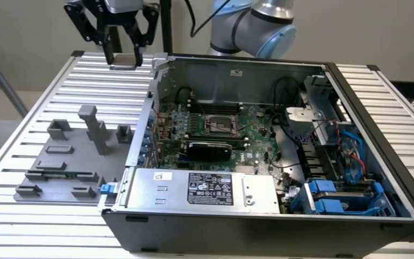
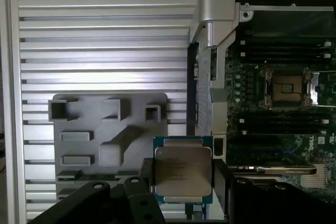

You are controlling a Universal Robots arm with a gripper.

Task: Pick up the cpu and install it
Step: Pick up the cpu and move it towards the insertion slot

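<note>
Ribbed aluminium tabletop (image 1: pixel 20 118) under open computer case (image 1: pixel 264 234), pale wall (image 1: pixel 20 27) behind; jaws tight on the cpu (image 2: pixel 182 169).

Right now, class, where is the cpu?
The cpu is held in the gripper, off the table. In the exterior view it hangs at the upper left, beyond the grey fixture and beside the open case's far corner.
</note>
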